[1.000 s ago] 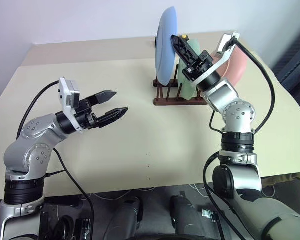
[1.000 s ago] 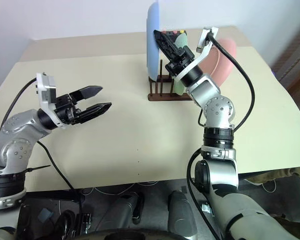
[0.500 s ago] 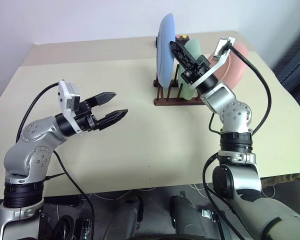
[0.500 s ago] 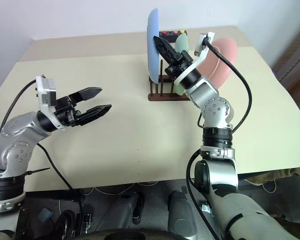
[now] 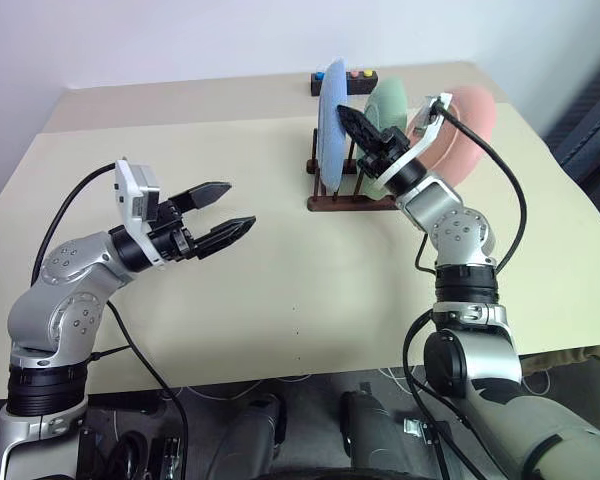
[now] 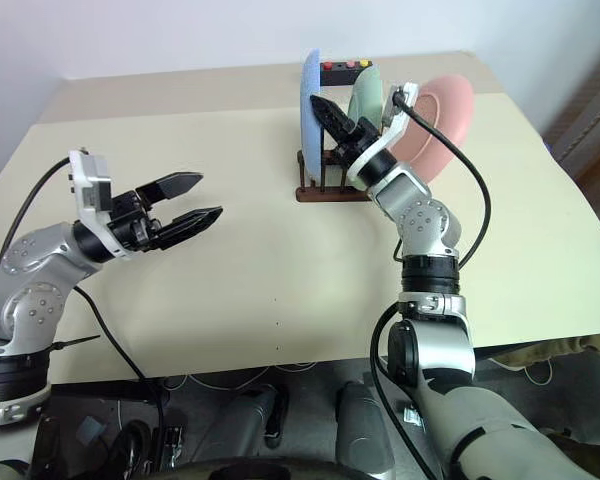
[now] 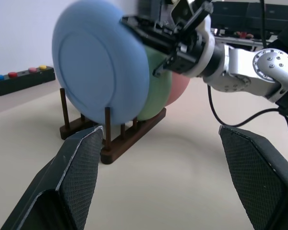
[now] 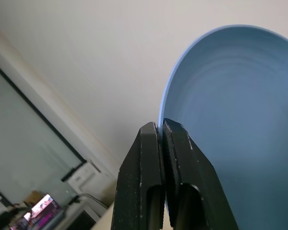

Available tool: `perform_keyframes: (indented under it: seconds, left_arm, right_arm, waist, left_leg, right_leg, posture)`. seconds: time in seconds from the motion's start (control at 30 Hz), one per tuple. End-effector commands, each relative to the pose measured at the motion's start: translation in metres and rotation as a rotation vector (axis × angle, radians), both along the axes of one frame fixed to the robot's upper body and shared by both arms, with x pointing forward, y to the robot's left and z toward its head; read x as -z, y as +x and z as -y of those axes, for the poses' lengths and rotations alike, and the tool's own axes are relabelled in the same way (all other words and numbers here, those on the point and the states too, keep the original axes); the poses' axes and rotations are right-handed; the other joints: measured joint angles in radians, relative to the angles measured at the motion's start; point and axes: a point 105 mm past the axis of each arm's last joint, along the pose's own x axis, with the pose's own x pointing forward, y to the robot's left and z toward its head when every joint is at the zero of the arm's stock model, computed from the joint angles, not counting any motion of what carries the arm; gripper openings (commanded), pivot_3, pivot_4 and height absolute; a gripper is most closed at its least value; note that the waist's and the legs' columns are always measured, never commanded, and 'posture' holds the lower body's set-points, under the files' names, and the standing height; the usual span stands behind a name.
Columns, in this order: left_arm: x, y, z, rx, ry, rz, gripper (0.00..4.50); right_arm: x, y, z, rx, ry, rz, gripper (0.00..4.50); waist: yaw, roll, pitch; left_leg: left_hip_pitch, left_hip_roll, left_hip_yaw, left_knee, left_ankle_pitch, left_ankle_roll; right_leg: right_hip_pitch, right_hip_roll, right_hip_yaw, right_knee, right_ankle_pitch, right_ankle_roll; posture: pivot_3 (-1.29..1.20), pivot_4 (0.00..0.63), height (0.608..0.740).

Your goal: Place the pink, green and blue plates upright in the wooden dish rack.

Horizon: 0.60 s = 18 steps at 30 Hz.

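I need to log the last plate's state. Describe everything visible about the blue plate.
The blue plate is a plain, round, matte light-blue dish with a shallow rim around a flat centre. It stands on edge, close to upright, in the wooden dish rack, between thin pegs at the rack's end nearest the robot's left side. The green plate stands just to its right. The right gripper, fingers shut, pinches its upper rim. Whether its lower edge is fully seated on the rails cannot be told.

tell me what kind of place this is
Probably a robot test lab, not a kitchen: a bare beige table, a black box with coloured buttons, and a lone wooden dish rack holding plain plates.
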Motion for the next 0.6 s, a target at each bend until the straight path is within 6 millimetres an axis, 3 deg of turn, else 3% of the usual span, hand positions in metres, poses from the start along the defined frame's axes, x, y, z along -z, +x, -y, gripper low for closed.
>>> perform_keyframes:
  seconds: [0.03, 0.1, 0.2, 0.43, 0.6]
  left_arm:
    - [-0.011, -0.005, 0.002, 0.008, 0.01, 0.059, 3.99]
    - [-0.011, -0.005, 0.002, 0.008, 0.009, 0.059, 3.99]
    - [-0.011, -0.004, 0.002, 0.007, 0.01, 0.059, 3.99]
    - [-0.01, -0.004, 0.003, 0.013, 0.006, 0.056, 3.99]
    - [-0.011, -0.004, 0.004, 0.021, -0.002, 0.052, 3.99]
  right_arm:
    - [-0.011, -0.003, -0.006, -0.01, -0.016, 0.052, 0.05]
    - [-0.009, -0.004, -0.007, -0.015, -0.031, 0.056, 0.05]
    - [-0.007, -0.005, -0.008, -0.016, -0.055, 0.069, 0.89]
    - [-0.01, -0.006, -0.007, -0.003, -0.069, 0.088, 4.39]
    - [-0.021, -0.016, -0.013, -0.004, -0.124, 0.166, 4.39]
  waist:
    - [0.0, 0.0, 0.0]
    - [0.0, 0.0, 0.0]
    - [-0.001, 0.0, 0.0]
    - [0.0, 0.0, 0.0]
    - [0.0, 0.0, 0.0]
  left_leg:
    - [0.0, 0.0, 0.0, 0.0, 0.0, 0.0]
    - [0.0, 0.0, 0.0, 0.0, 0.0, 0.0]
    - [0.0, 0.0, 0.0, 0.0, 0.0, 0.0]
    - [0.0, 0.0, 0.0, 0.0, 0.0, 0.0]
    - [0.0, 0.0, 0.0, 0.0, 0.0, 0.0]
  right_leg:
    - [0.0, 0.0, 0.0, 0.0, 0.0, 0.0]
    - [0.0, 0.0, 0.0, 0.0, 0.0, 0.0]
    - [0.0, 0.0, 0.0, 0.0, 0.0, 0.0]
    - [0.0, 0.0, 0.0, 0.0, 0.0, 0.0]
    - [0.0, 0.0, 0.0, 0.0, 0.0, 0.0]
  posture:
    - [0.0, 0.15, 0.74]
    - [0.0, 0.15, 0.74]
    - [0.0, 0.15, 0.74]
    - [0.0, 0.15, 0.74]
    - [0.0, 0.15, 0.74]
